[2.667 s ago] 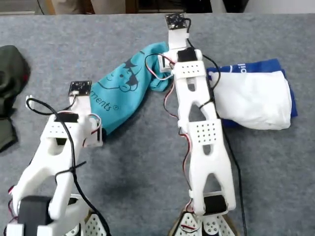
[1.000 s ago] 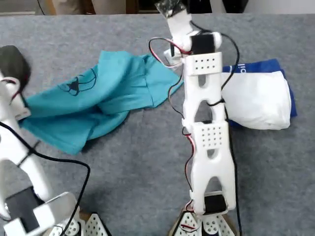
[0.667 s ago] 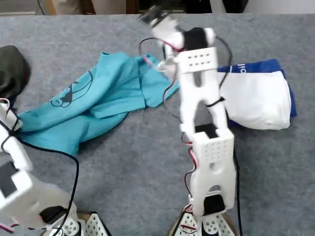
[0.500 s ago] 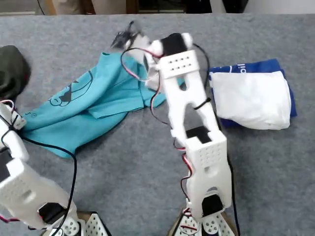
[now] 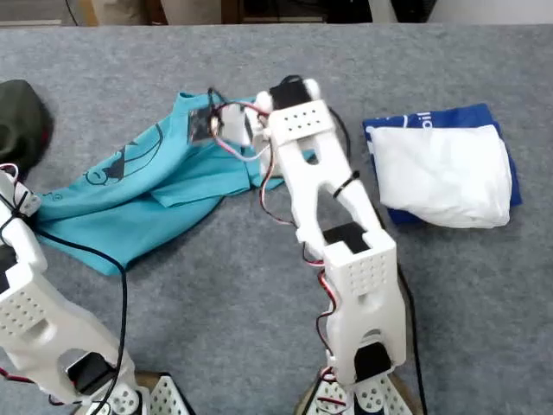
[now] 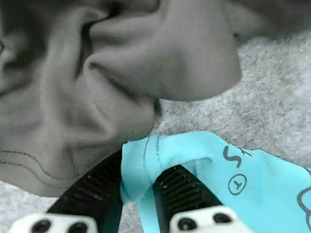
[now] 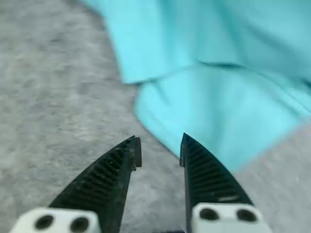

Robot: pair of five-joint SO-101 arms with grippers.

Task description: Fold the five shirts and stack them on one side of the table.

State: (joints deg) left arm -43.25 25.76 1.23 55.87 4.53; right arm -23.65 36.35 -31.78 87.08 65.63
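While left tool [image 6: 143,167] pinches teal shirt [image 5: 147,197] beside dark garment [image 6: 97,73], right tool [image 7: 158,143] hangs open.

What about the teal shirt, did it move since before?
Yes. The teal shirt spread out leftward, away from the folded white shirt, toward the dark shirt.

The table [image 5: 225,285] I work at is covered in a grey, felt-like fabric with a fine speckled nap, and up close it looks flat and even. Its far edge runs straight across the top of the high view. Beyond that edge I make out a brown wooden piece [image 5: 232,10], a dark patch [image 5: 294,9] just beside it, and a pale surface [image 5: 492,9] toward the far right corner.
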